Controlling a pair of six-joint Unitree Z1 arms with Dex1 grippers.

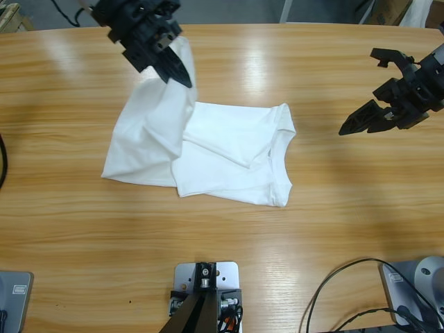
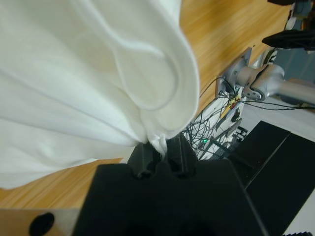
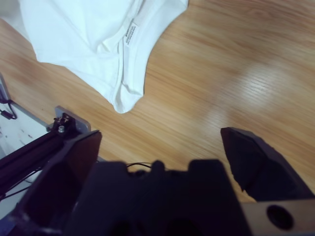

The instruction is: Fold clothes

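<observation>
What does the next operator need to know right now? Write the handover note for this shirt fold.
Left gripper: shut on a bunched bit of the white T-shirt, lifting that part off the table at the shirt's far left.
Right gripper: open, holding nothing, above bare wood to the right of the shirt, clear of it.
T-shirt: mostly lying near the table's middle, its collar end with the neck label toward the right gripper; the raised part hangs in a drape from the left gripper.
Done: one part gripped and raised.
Left: lay the lifted part over, then finish and square the fold; the shirt is rumpled, not yet neat.
</observation>
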